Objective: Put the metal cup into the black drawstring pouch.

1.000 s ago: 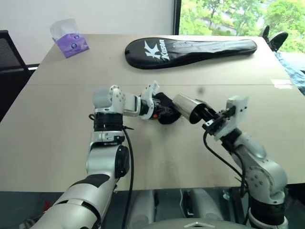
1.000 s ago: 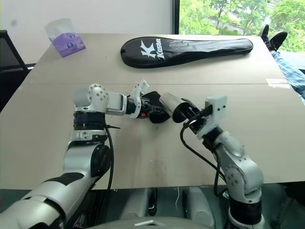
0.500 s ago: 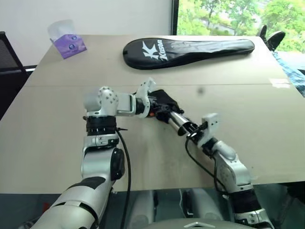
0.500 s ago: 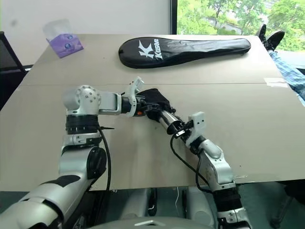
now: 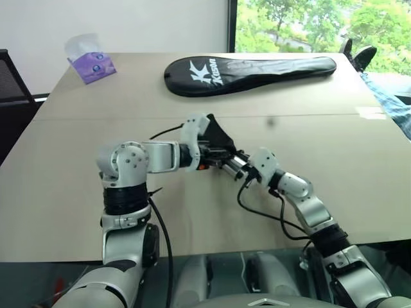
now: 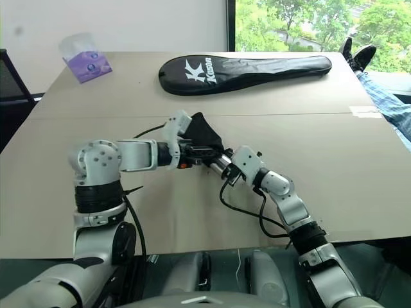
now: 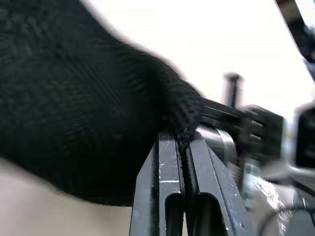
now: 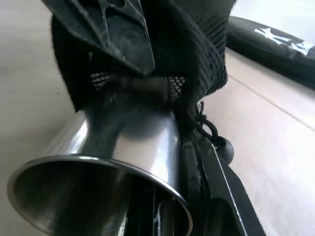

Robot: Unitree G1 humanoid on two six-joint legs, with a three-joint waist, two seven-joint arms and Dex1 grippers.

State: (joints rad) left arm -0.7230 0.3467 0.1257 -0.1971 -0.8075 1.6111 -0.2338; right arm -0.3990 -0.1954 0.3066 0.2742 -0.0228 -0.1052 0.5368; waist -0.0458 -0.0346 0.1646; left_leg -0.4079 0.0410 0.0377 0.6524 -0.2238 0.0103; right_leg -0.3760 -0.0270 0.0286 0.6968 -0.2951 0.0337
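The black drawstring pouch [image 5: 216,133] hangs just above the table's middle, with my left gripper [image 5: 214,154] shut on the edge of its mouth. The left wrist view has both fingers [image 7: 170,167] pressed together on the pouch's fabric [image 7: 74,123]. The metal cup [image 5: 235,163], shiny and tapered, lies nearly level with its base pushed into the pouch's mouth. My right gripper [image 5: 246,171] is shut on the cup's rim wall. In the right wrist view the cup [image 8: 113,162] opens toward the camera and the pouch [image 8: 192,54] drapes over its far end, its cord dangling beside.
A long black racket cover [image 5: 250,67] with white lettering lies across the back of the tan table [image 5: 359,167]. A purple tissue pack [image 5: 94,56] sits at the back left. A dark chair [image 5: 9,77] stands off the left edge, and a person's shoes [image 5: 359,54] show at the back right.
My right gripper has come down and to the left with the cup, pushing its base into the pouch's mouth. The left gripper has rolled and drawn the pouch back slightly.
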